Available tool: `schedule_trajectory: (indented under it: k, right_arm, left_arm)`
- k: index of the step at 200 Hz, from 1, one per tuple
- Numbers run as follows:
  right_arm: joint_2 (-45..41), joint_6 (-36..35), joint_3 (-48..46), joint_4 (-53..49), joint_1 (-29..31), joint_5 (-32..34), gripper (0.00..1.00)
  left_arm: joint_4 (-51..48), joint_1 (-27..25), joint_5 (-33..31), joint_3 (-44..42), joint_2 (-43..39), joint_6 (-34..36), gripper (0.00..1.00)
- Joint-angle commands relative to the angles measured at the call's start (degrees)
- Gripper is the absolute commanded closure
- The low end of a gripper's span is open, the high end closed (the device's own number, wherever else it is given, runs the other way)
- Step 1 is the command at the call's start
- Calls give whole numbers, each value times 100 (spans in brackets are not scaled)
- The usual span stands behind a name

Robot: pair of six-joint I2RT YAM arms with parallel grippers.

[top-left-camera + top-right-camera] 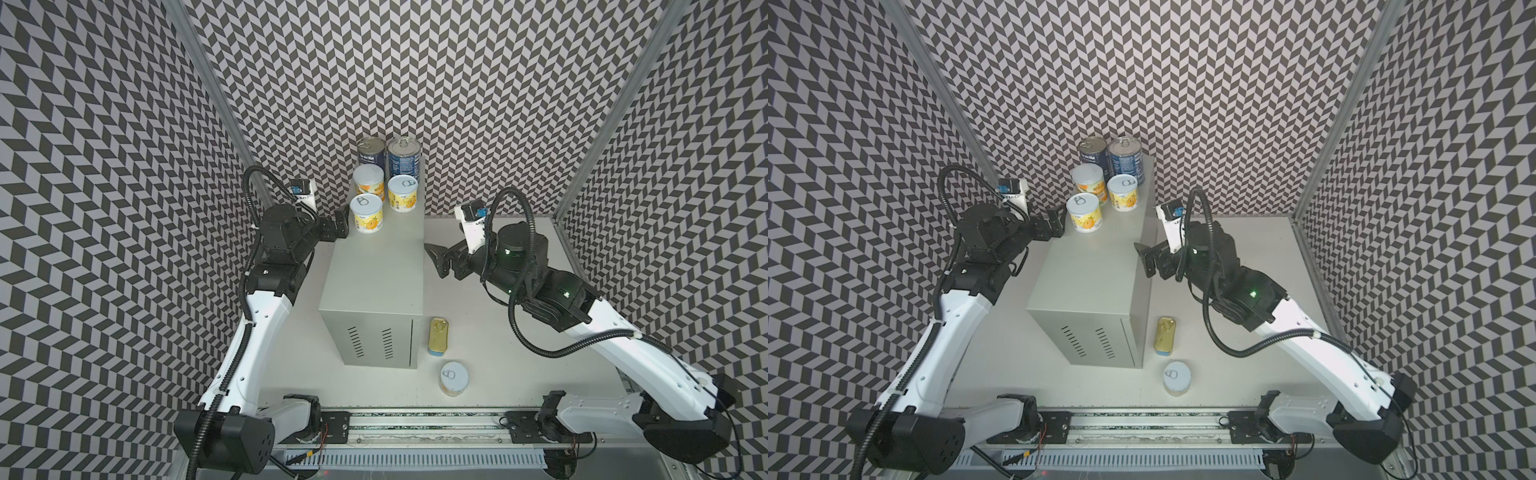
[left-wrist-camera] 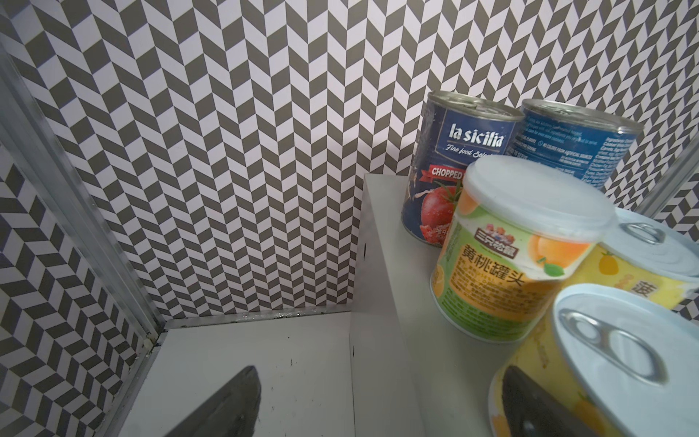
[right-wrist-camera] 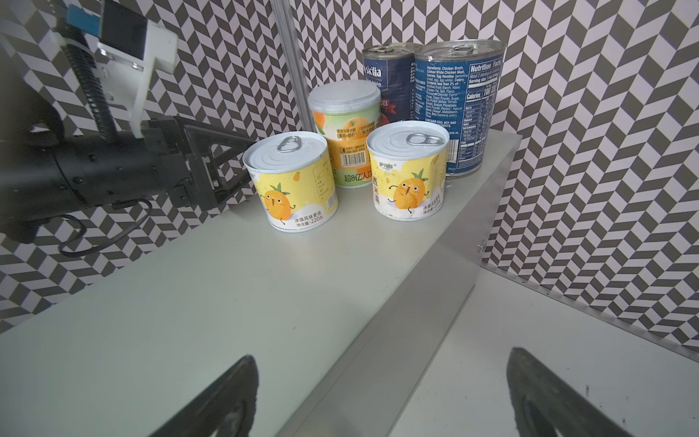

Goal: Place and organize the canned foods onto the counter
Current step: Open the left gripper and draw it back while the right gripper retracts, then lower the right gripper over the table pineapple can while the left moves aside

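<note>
Grey metal counter (image 1: 374, 266) carries, at its far end, 2 blue tins (image 1: 371, 156) behind 3 fruit cans (image 1: 403, 193). A gold tin (image 1: 435, 336) and a 4th fruit can (image 1: 454, 378) sit on the tabletop (image 1: 498, 374) off its front right corner. Left jaws, wide open and empty, sit at its left edge beside the front fruit can (image 1: 366, 213); right jaws likewise at the right edge.

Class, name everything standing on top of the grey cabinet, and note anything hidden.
On the cabinet, at its far end, stand five cans: two blue cans behind, three fruit cans in front. The fruit cans partly hide the blue cans' lower labels.
</note>
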Motion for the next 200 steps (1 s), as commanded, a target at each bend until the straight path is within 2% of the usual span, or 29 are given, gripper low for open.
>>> schedule_trajectory:
  k: [1,30,66,87,112,133,182,200]
  right_arm:
    - [-130,33,-73,98,-11,67,1]
    - [-249,60,-174,-27,-11,73,1]
    - [-598,262,-381,-373,-11,201,1]
    - [-819,464,-589,-705,-11,380,0]
    - [-1019,832,-1022,-1190,-11,727,1]
    - [-1037,1211,-1350,-1728,-11,847,1]
    - [-1260,2181,-2333,-2300,80,292,1]
    - [-1269,2507,-2617,-2406,470,127,1]
  left_arm:
    - [-186,-11,-22,319,-173,-32,0]
    - [-545,-258,-208,653,-337,99,0]
    - [-1281,-1045,-436,1342,-596,496,0]
    - [-1789,-1461,-161,1717,-686,641,0]
    - [-2318,-1855,530,2023,-714,734,0]
    - [-2628,-2334,588,2118,-743,788,0]
    - [-2958,-3249,549,1995,-764,947,0]
    - [-2829,-3442,439,1902,-742,975,0]
